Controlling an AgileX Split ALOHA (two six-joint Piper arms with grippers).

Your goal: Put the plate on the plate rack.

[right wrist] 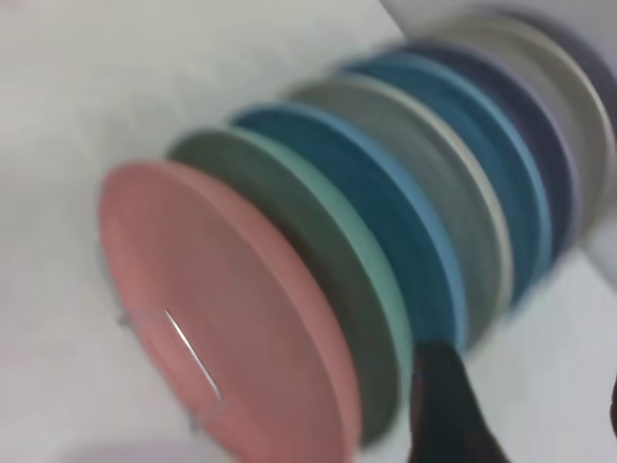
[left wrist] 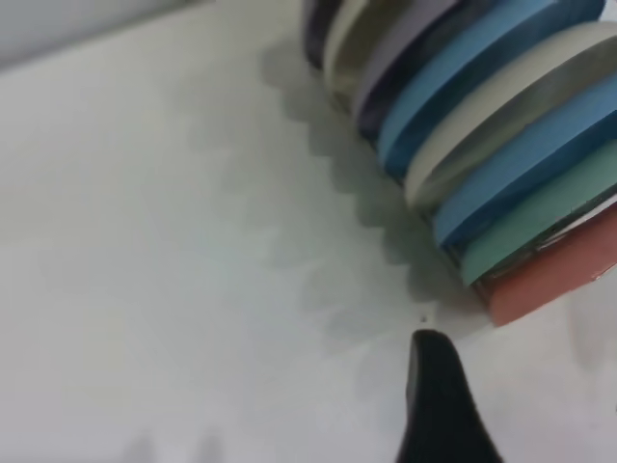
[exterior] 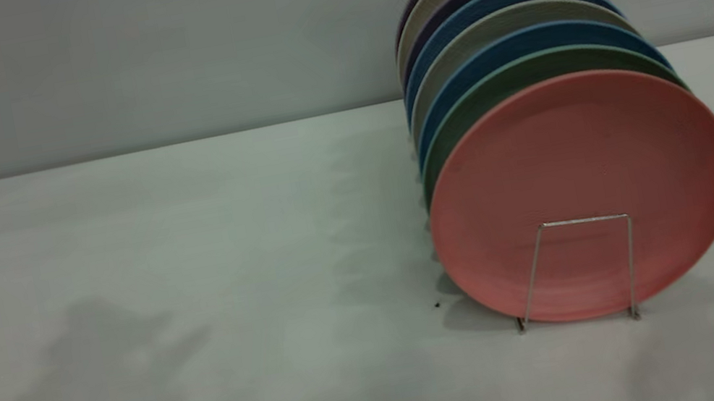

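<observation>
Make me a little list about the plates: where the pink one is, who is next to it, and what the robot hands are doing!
pink plate: standing upright at the front end of the row
plate rack: thin wire loop in front of the pink plate
neighbour: green plate right behind it
others: blue, beige and dark plates
table: white
hands: touching no plate

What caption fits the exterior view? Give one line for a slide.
Salmon-pink plate standing upright at the front of a full plate rack, row of coloured plates behind it.
</observation>
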